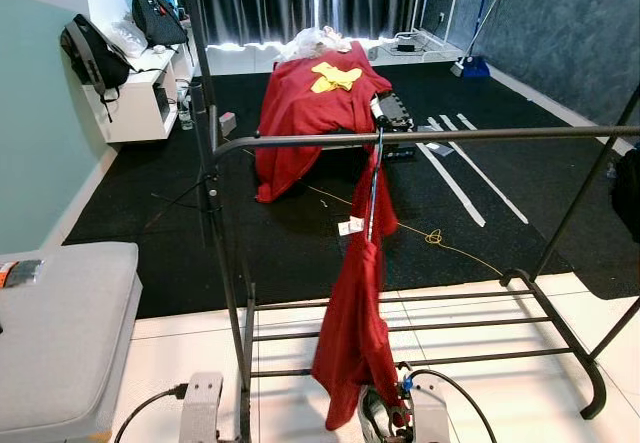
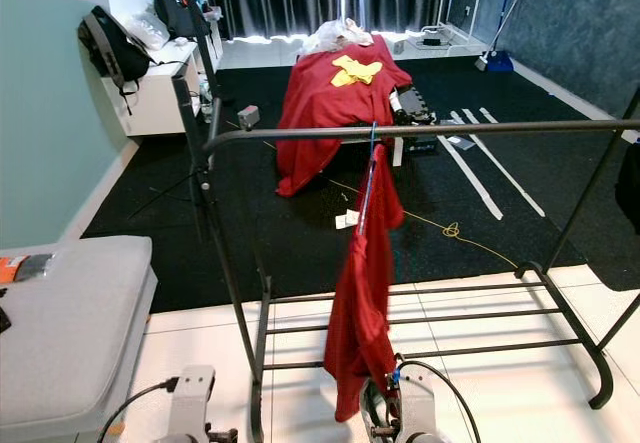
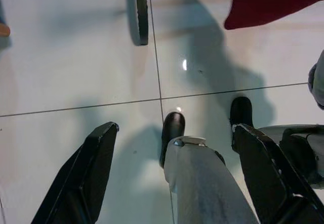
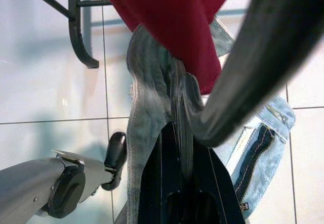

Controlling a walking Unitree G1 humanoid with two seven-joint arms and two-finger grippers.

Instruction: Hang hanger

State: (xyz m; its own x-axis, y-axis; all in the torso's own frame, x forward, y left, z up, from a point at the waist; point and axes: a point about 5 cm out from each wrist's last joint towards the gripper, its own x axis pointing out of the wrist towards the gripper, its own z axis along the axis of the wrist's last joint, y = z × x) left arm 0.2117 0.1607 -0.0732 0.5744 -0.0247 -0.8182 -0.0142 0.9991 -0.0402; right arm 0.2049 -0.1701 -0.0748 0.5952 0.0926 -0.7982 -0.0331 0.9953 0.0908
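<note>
Low by the robot's legs, the right tool (image 4: pixel 174 183) has its black fingers pressed together on a hanger (image 4: pixel 185 107) that carries denim (image 4: pixel 147 113); the hook curls just above the fingertips and the jeans drape down on both sides. In the head views that tool sits at the foot of the rack, touching the hem of the red garment (image 1: pixel 355 333). The left tool (image 3: pixel 172 183) hangs idle over the white floor (image 3: pixel 76 57), its fingers spread wide with nothing between them.

The move ahead, as I judge it, turns on one relation: the rail (image 1: pixel 420 136) lies well above and slightly ahead of the right tool, running left to right across the robot's front. The hook would have to rise nearly straight up and cross that bar from the near side. The right arm is plainly the nearer one, since it already has the hanger. The red garment hangs from the rail on its own blue hanger (image 1: pixel 374 178) just above the tool, so the free stretch of rail to its right looks the likelier landing place.

Left of the rack stands a grey seat (image 1: pixel 60 333). Beyond, on dark carpet, a red cloth (image 1: pixel 315 103) covers some bulky thing. Further left, a white shelf (image 1: pixel 140 98) holds backpacks (image 1: pixel 95 53).
</note>
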